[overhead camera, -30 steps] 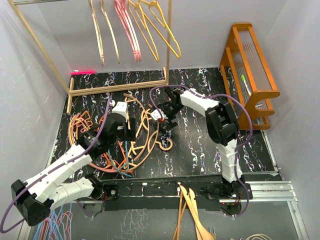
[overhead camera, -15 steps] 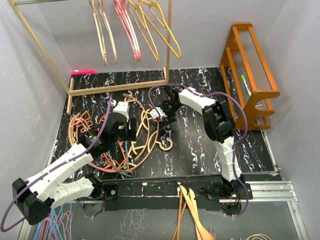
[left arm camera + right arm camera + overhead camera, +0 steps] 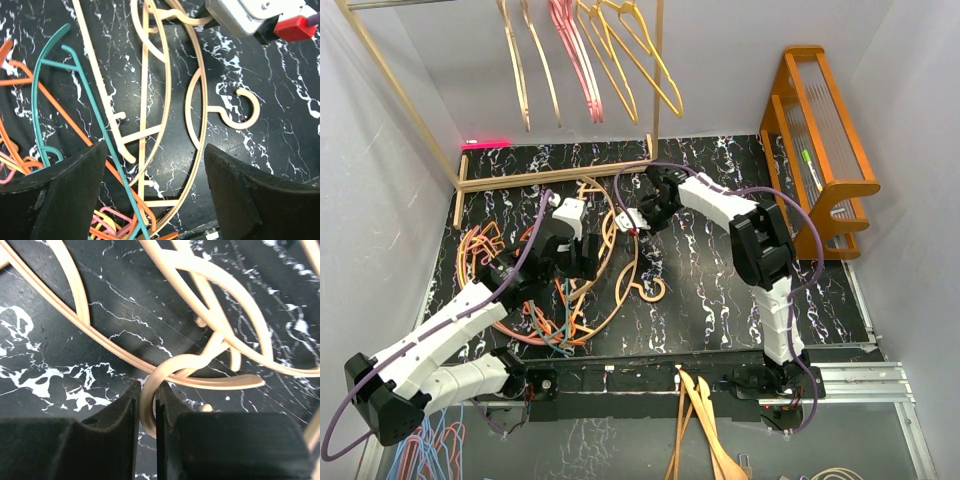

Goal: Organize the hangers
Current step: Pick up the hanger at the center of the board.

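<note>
Hangers (image 3: pixel 545 330) in tan, orange, teal and pink lie tangled on the counter (image 3: pixel 720 290), between its middle and its left edge. More hang from the wooden rack (image 3: pixel 560 175) along the far edge. The right gripper (image 3: pixel 638 220) (image 3: pixel 146 392) is pinched almost closed on the hook of a tan hanger (image 3: pixel 625 275) (image 3: pixel 170 362) near the counter's middle. The left gripper (image 3: pixel 582 258) (image 3: pixel 155 170) hovers over the pile, spread wide and holding nothing.

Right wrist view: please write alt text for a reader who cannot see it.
The right gripper has its jaws shut on the curved hook of a tan hanger, seen close from above. More tan hangers cross behind it on a black table with white marbling.
</note>
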Controlling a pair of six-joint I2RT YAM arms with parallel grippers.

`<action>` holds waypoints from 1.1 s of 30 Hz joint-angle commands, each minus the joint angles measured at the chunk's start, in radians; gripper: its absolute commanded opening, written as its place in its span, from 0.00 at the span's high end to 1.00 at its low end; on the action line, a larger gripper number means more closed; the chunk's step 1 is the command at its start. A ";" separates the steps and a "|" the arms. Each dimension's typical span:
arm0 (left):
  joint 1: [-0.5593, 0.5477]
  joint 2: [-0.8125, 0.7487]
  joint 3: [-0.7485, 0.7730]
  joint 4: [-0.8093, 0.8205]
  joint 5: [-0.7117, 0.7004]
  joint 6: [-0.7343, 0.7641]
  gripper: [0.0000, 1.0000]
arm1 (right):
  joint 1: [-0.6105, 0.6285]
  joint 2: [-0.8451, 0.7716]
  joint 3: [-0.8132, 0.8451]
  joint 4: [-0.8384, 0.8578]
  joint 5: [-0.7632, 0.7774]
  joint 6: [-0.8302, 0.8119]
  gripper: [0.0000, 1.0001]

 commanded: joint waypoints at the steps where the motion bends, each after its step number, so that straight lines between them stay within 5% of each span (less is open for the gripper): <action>1: -0.002 -0.007 0.096 -0.052 0.101 0.129 0.21 | 0.004 -0.190 -0.025 0.076 -0.053 0.097 0.92; 10: -0.008 0.047 0.091 -0.036 0.196 0.376 0.21 | -0.017 -0.176 0.115 -0.178 -0.009 0.035 0.92; 17: -0.008 0.129 0.082 0.001 0.224 0.544 0.28 | -0.024 -0.202 0.108 -0.197 -0.005 0.030 0.92; 33: -0.041 0.137 0.009 0.022 0.138 0.583 0.36 | -0.038 -0.193 0.169 -0.226 -0.024 0.064 0.92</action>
